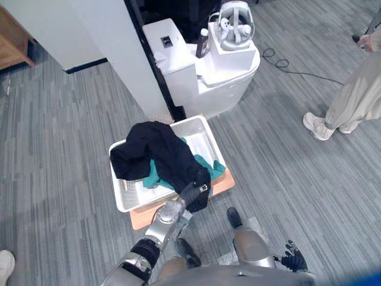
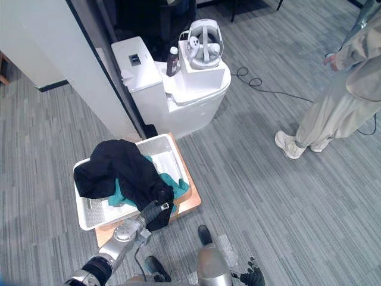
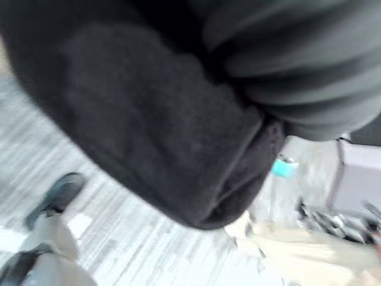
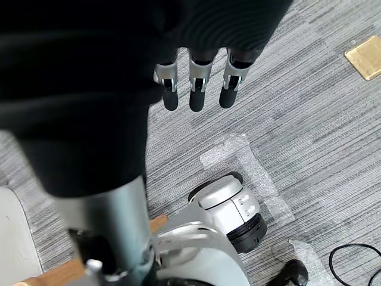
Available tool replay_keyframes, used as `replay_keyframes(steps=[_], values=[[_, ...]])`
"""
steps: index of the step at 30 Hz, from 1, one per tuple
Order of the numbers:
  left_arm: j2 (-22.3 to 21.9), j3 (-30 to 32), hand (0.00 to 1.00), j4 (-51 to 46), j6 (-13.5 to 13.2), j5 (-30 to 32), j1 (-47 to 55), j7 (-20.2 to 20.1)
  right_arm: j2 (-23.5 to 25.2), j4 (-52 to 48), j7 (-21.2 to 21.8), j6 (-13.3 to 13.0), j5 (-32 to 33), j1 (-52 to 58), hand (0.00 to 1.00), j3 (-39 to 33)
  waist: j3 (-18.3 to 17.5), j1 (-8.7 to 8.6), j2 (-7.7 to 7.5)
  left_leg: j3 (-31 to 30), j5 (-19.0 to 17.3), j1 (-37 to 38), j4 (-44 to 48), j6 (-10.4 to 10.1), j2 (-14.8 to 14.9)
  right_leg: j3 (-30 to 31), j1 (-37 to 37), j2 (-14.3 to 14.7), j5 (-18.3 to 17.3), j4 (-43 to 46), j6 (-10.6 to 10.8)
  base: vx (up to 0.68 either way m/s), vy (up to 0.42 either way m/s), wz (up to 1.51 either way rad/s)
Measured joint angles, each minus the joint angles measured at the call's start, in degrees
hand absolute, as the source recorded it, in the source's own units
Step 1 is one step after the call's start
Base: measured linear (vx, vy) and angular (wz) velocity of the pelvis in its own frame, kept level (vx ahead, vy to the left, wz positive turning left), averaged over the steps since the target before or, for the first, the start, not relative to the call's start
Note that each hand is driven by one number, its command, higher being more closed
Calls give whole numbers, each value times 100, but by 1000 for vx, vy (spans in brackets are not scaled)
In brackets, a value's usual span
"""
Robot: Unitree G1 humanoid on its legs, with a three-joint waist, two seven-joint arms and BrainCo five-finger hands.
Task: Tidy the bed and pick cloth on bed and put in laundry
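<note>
A black cloth (image 1: 156, 149) lies heaped in a white tray (image 1: 205, 127) on the floor and hangs over the tray's near rim. Under it lies a teal cloth (image 1: 214, 169). My left hand (image 1: 192, 192) reaches in from below and is buried in the hanging edge of the black cloth (image 3: 149, 137), which covers it in the left wrist view. My right hand (image 4: 198, 95) hangs low at my right side, above the grey floor. Its fingers are straight and hold nothing.
The tray rests on a wooden board (image 1: 225, 181). Behind it stands a white pedestal (image 1: 223, 80) with a headset (image 1: 235, 24) and a dark bottle (image 1: 203, 43). A white partition (image 1: 113, 42) rises at the back left. A person (image 1: 357, 95) stands at the right, near a floor cable (image 1: 292, 70).
</note>
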Motion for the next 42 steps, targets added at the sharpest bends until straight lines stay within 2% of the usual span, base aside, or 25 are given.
replay_keyframes(steps=[2, 7, 10, 11, 13, 14, 17, 21, 24, 27, 29, 33, 39, 41, 42], values=[[-107, 165, 100, 234, -37, -8, 11, 355, -6, 4, -1, -62, -42, -18, 0, 7, 4, 4, 0, 21, -34, -65, 69, -17, 45, 25, -58, 30, 10, -1, -10, 23, -25, -8], [-167, 263, 100, 319, -249, -51, -6, 594, -83, 6, -10, -118, -62, -35, 0, 106, 121, 32, 26, 44, -41, -63, 93, -22, 76, 54, -63, 64, 28, -4, -26, 9, -14, -4], [-203, 366, 100, 238, -493, -390, 12, 644, -127, 7, -20, -117, -174, -41, 0, 171, 131, 45, 23, 39, -40, -62, 93, -22, 73, 52, -59, 59, 35, -5, -30, 0, 0, 0], [-188, 428, 100, -42, -645, -608, 57, 708, -137, 9, -19, -117, -177, -37, 0, 175, 131, 64, 23, 32, -40, -63, 93, -21, 65, 46, -57, 50, 37, -6, -31, -2, -2, 3], [-178, 581, 100, -358, -736, -776, 80, 763, -146, 8, -22, -117, -175, -34, 0, 192, 132, 75, 22, 18, -38, -63, 92, -19, 61, 34, -50, 43, 38, -7, -31, -5, -2, 4], [-128, 726, 100, -711, -873, -1087, 78, 763, -172, 7, -30, -116, -173, -31, 0, 241, 131, 77, 21, 8, -37, -62, 92, -17, 56, 24, -45, 36, 38, -8, -31, 0, 0, 0], [-4, 1017, 100, -1314, -977, -1515, 48, 703, -181, 6, -36, -110, -174, -13, 0, 278, 129, 76, 18, 4, -37, -55, 97, -17, 59, 23, -36, 42, 38, -5, -32, 0, 0, 0], [273, 1732, 100, -2538, -911, -2300, -112, 314, -179, 1, -57, -113, -173, 78, 0, 377, 119, 97, -10, -63, -126, -28, 288, -26, 138, -1, 95, 72, 33, 19, -39, 15, -9, 4], [450, 1953, 100, -3020, -774, -2436, -192, 254, -169, -5, -51, -115, -172, 163, 0, 381, 113, 121, -24, -126, -238, 63, 448, -31, 189, -14, 269, 86, -14, 61, -53, 5, -3, 9], [499, 1967, 100, -3294, -568, -2362, -267, 247, -137, -51, -30, -159, -154, 293, 0, 367, 85, 301, -76, -186, -440, 22, 755, -25, 265, 34, 340, 86, -138, 208, -14, -44, 9, 5], [508, 1927, 100, -3209, -262, -2229, -234, 213, -96, -47, 9, -110, -151, 307, 0, 373, 27, 397, -176, -223, -469, 14, 818, 1, 249, 32, 325, 63, -222, 333, 30, -35, 7, 8], [575, 1887, 100, -2371, 74, -1967, -130, 63, 16, -56, 33, 5, -27, 225, 0, 375, -71, 413, -319, -327, -510, -285, 984, 58, 224, 6, 117, 6, -263, 360, 130, -5, 7, 10], [604, 1482, 100, -1534, 44, -1516, 2, 16, 7, -63, 40, 92, 79, 174, 0, 337, -51, 455, -305, -396, -636, -600, 1297, 111, 264, 16, -65, -21, -180, 355, 160, 38, 21, 4], [595, 1480, 100, -1292, -77, -1385, 0, 44, -13, -63, 42, 91, 77, 122, 0, 338, -21, 460, -301, -422, -657, -635, 1345, 113, 275, 38, -66, -21, -169, 351, 151, 15, 14, 5], [593, 1481, 0, -1189, -168, -1285, -4, 131, -50, -54, 46, 90, 74, 78, 0, 339, 5, 457, -286, -456, -691, -686, 1423, 115, 293, 36, -66, -21, -158, 334, 139, -9, 10, 3]])
